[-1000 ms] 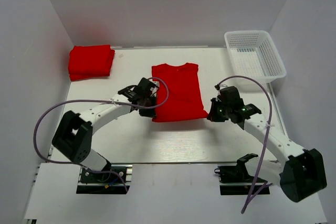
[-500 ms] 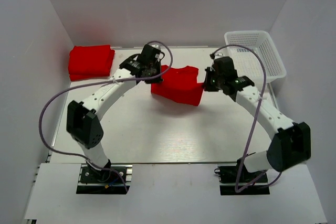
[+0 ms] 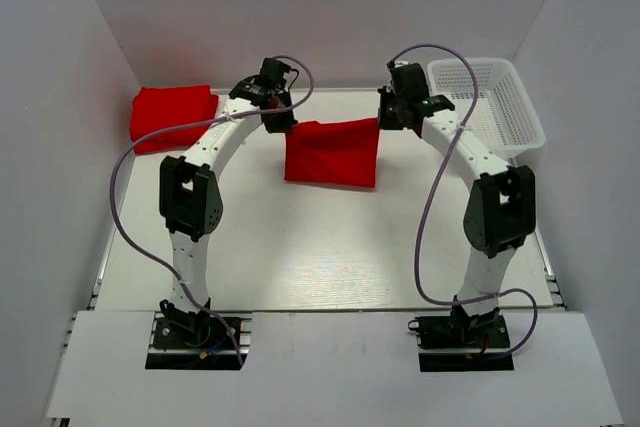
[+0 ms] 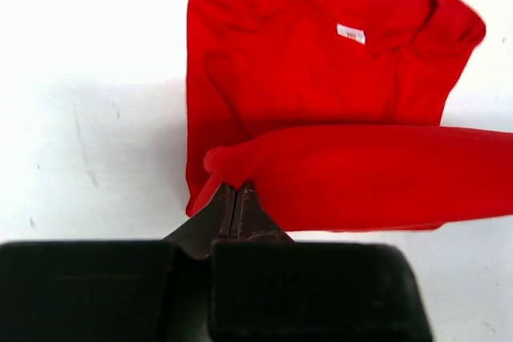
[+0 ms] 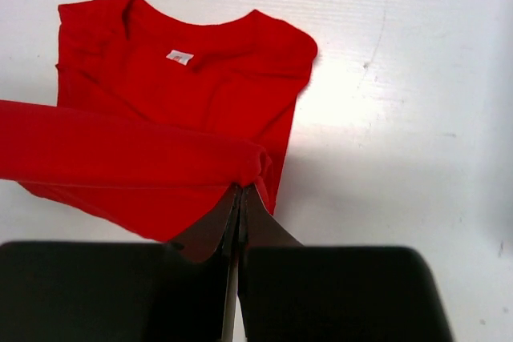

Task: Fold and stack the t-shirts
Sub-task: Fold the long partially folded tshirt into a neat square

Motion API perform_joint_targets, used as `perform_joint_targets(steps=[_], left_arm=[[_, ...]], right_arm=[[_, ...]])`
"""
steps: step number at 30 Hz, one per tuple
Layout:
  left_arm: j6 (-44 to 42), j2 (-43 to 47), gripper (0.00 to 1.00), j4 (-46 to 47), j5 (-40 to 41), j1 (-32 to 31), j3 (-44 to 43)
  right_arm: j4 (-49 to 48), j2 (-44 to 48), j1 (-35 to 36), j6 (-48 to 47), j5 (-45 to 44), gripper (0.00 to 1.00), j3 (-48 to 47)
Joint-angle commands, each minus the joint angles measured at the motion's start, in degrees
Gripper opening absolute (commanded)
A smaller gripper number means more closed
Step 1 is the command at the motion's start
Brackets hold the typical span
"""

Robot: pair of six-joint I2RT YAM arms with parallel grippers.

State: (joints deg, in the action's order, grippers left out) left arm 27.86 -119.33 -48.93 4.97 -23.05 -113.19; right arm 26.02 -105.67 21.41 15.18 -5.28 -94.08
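A red t-shirt (image 3: 331, 152) lies at the back middle of the table, its near half lifted over toward its collar. My left gripper (image 3: 283, 125) is shut on the shirt's left bottom corner (image 4: 232, 162). My right gripper (image 3: 381, 120) is shut on the right bottom corner (image 5: 255, 167). Both wrist views show the lifted hem stretched between the grippers above the collar half with its white label (image 4: 350, 34). A pile of folded red t-shirts (image 3: 172, 116) sits at the back left.
A white mesh basket (image 3: 487, 105) stands at the back right, close to my right arm. White walls close in the table at the back and sides. Purple cables loop from both arms.
Both grippers took the shirt's near corners and carried them up and toward the back, over the collar end. The shirt went from flat to folded over on itself.
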Motion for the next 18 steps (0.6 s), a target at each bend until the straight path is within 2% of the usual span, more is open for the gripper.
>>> perform_joint_targets(steps=[1,5,11,18], left_arm=[[-2.36,-0.64,0.00,0.41,-0.67,1.86,-4.14],[-5.79,-3.09,0.00,7.60,-5.40,3.01,-4.15],[-10.27,-8.02,0.00,12.18,-6.99,3.54,-7.58],[-10.80,-12.41,0.01,14.11,-8.66,4.77,-10.48]], right_arm=[[0.62,-3.30,-1.54,-1.73,0.27,0.00,-5.22],[-0.62,-7.53,-2.42,-2.43,1.32,0.00,-9.52],[-0.53,-14.03,-3.48,-1.30,1.85,0.00,-13.84],[-0.09,-19.66,-4.88,-1.03,4.40,0.00,-19.03]])
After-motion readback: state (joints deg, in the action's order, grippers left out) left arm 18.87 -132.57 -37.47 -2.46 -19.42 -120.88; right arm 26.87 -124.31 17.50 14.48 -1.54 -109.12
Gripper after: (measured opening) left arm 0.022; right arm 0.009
